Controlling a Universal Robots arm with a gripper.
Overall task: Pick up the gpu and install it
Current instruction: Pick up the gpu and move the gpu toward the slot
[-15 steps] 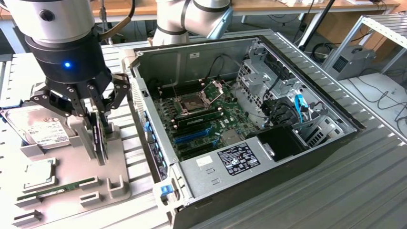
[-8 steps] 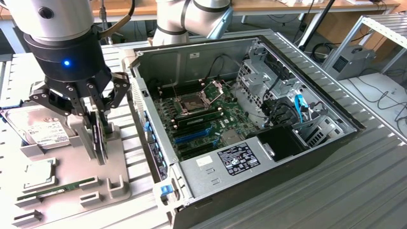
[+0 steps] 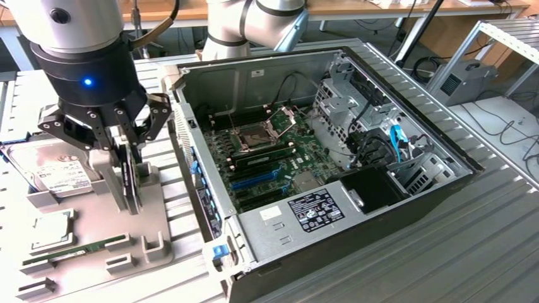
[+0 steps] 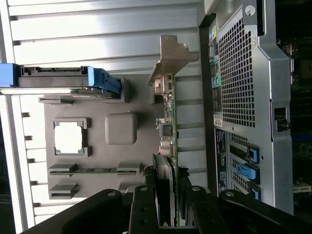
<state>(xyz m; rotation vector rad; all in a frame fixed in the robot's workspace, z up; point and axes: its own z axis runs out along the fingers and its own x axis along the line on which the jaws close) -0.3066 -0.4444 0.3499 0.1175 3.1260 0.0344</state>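
Jaws clamped on the gpu [image 3: 131, 192], which stands on edge in the grey holder [image 3: 156, 233] beside the open case [image 3: 438, 183]; risk: an off-centre grip tilts the card, so its bracket [image 4: 173, 56] snags the slot.

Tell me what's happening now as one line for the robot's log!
pincer: over gpu | gpu: upright in grey holder | computer case: open, gpu not yet installed
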